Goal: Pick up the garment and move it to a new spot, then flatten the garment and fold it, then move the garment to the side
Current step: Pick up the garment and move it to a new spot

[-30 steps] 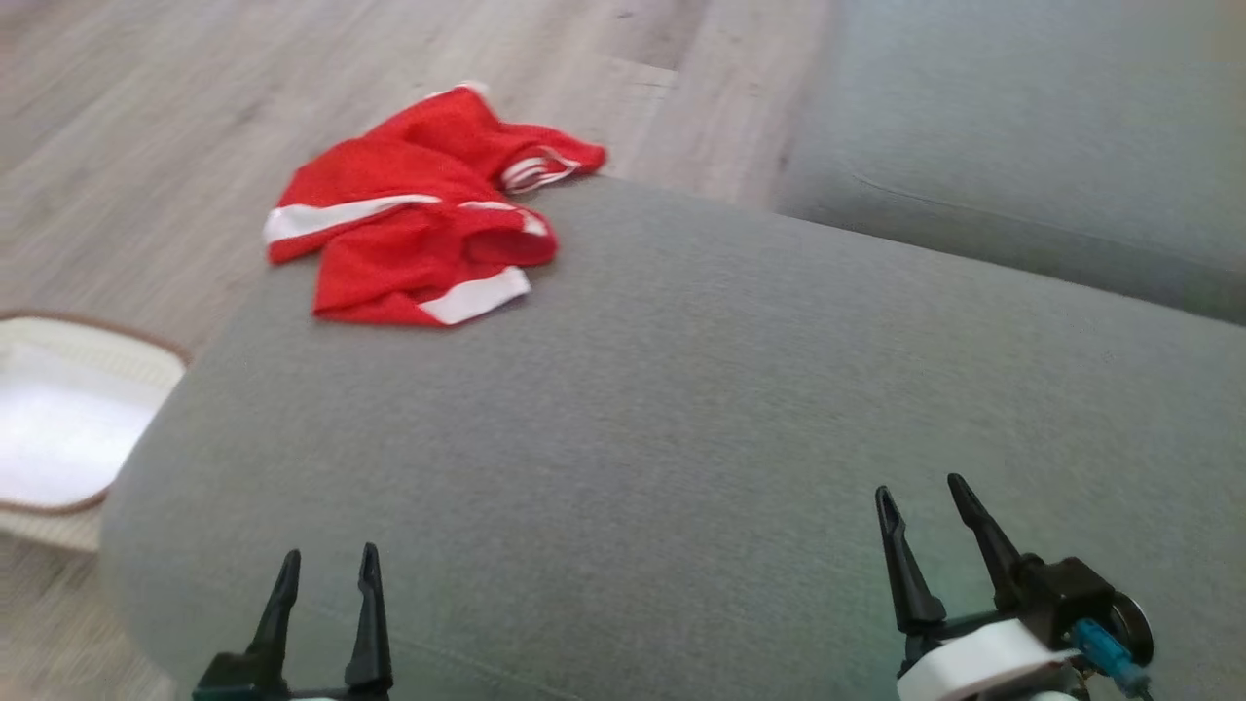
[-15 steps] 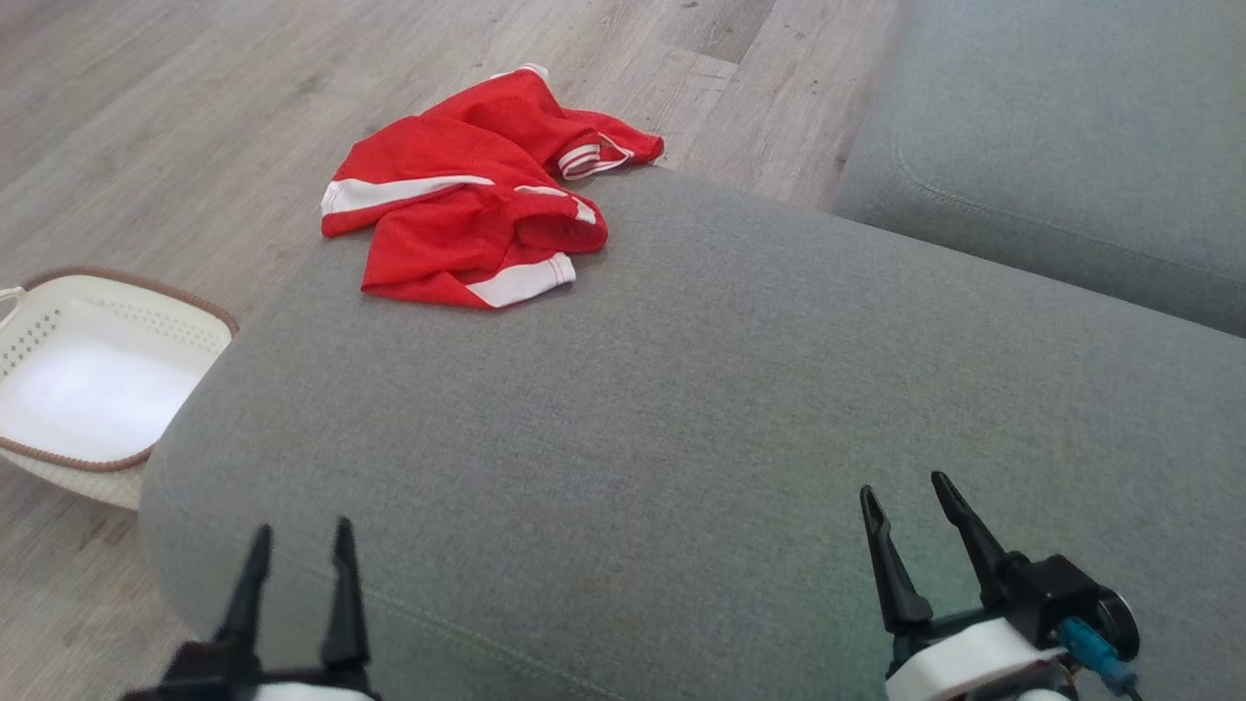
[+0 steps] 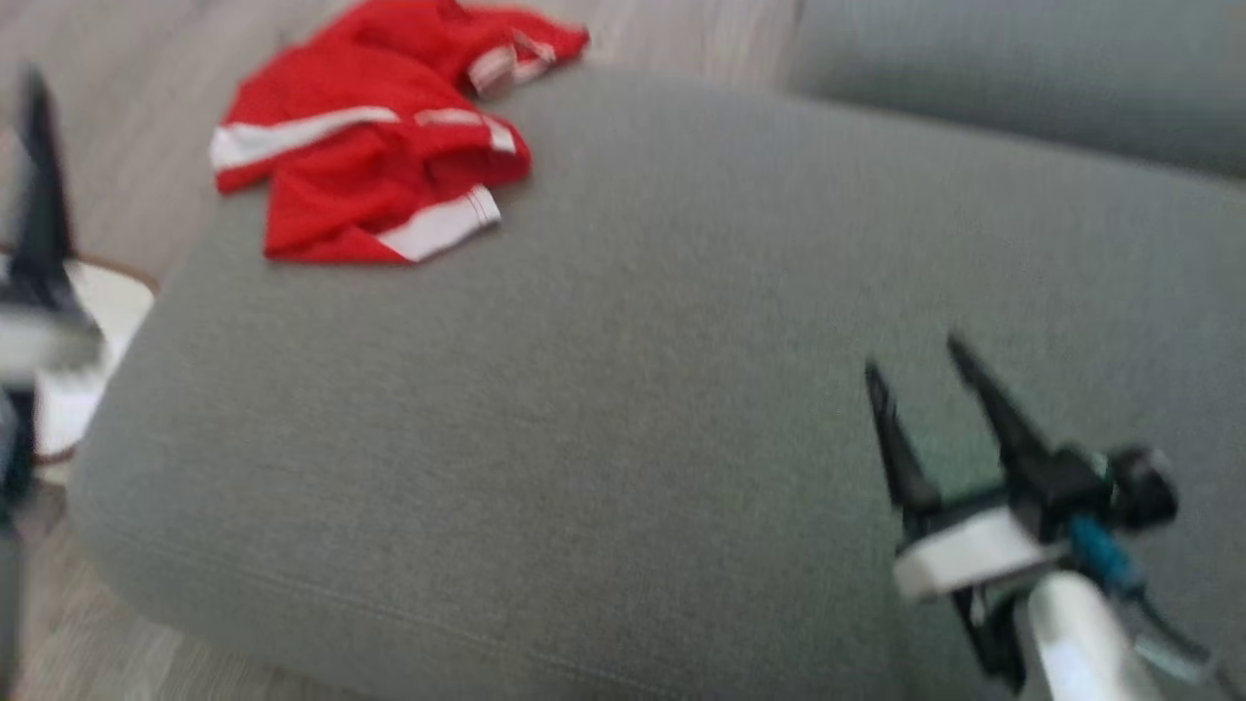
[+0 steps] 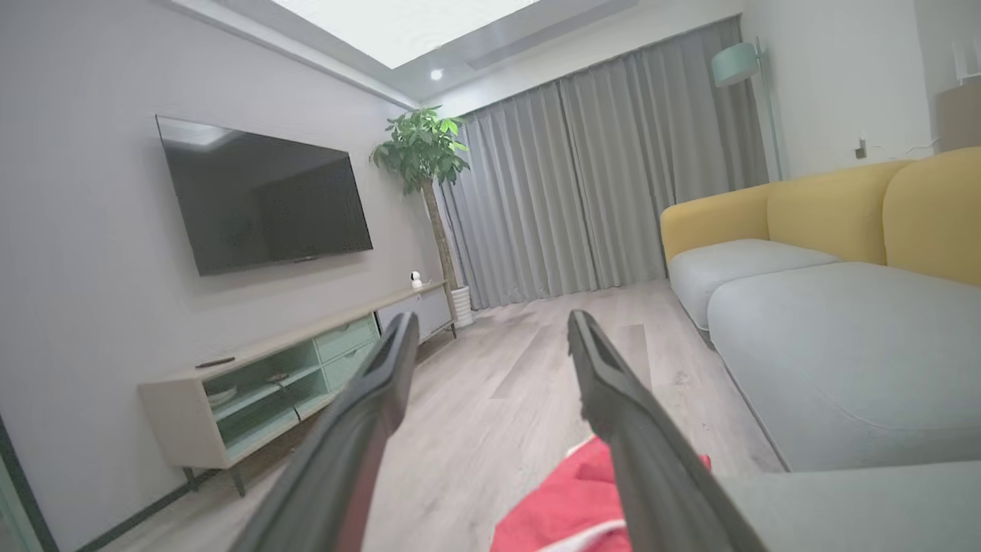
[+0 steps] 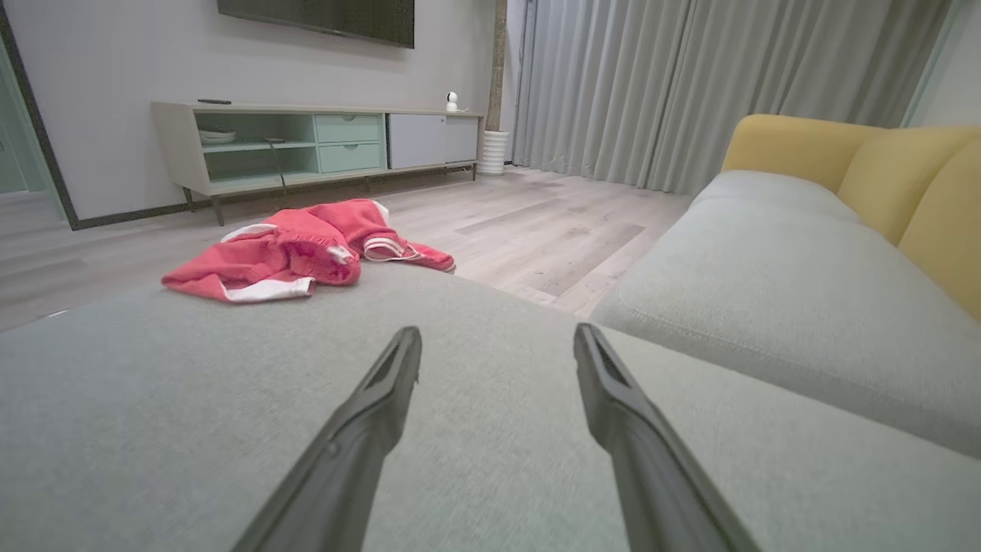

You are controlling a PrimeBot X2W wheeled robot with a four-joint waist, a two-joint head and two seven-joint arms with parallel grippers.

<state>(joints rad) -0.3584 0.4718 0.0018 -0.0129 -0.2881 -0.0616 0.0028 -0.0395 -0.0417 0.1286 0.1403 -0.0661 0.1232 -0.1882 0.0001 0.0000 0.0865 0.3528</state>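
Observation:
The garment point(image 3: 360, 166), red with white stripes, lies crumpled at the far left corner of a grey sofa cushion point(image 3: 633, 341), partly hanging over its edge. My right gripper point(image 3: 912, 355) hovers open over the cushion's near right part, well apart from the garment, which the right wrist view shows far ahead to the left point(image 5: 299, 249). My left gripper point(image 4: 490, 322) is open and empty, raised over the cushion's left edge; one blurred finger point(image 3: 39, 195) stands at the head view's left border. A red patch of the garment point(image 4: 567, 506) lies below its fingers.
A white basket point(image 3: 107, 302) sits on the wood floor left of the cushion. A second grey seat point(image 3: 1022, 78) with yellow backrests point(image 5: 797, 146) lies beyond a floor gap. A TV cabinet point(image 5: 306, 138) stands along the far wall.
The head camera has shifted and the picture is blurred. My left gripper has risen to the view's left border. My right gripper has moved a little over the cushion. The garment lies as before.

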